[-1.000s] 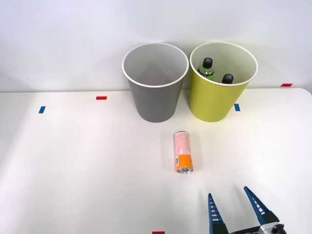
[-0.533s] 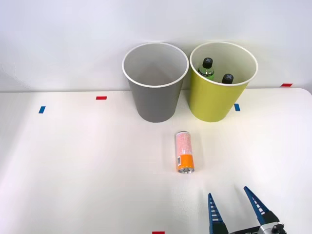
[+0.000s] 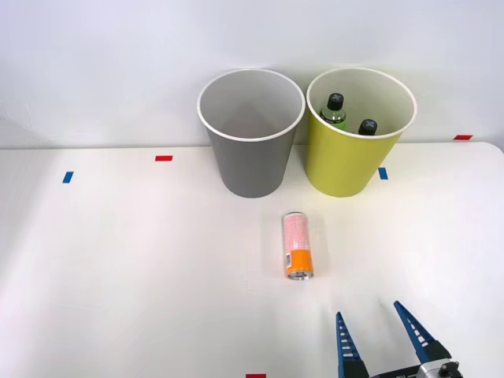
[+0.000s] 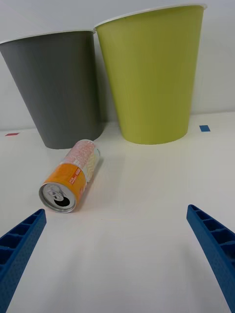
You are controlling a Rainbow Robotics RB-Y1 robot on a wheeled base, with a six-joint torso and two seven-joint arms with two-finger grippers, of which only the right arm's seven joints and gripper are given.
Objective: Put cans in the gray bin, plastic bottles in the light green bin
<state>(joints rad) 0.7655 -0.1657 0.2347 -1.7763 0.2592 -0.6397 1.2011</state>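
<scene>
On table (image 3: 118, 260), can (image 3: 297, 245) flat, near gray bin (image 3: 250, 157); right gripper (image 3: 376, 335) jaws apart.

White table (image 3: 118, 260) carried small tape marks: red (image 3: 163, 158) and blue (image 3: 68, 177) at far left, blue (image 3: 383, 173) and red (image 3: 462, 137) at far right. Another red mark (image 3: 255, 376) sat at the near edge. Plain white wall (image 3: 102, 63) stood behind.

No words, brands or numbers can be read; the can (image 4: 72, 175) carries fine print on its pink part, too small to make out.
</scene>
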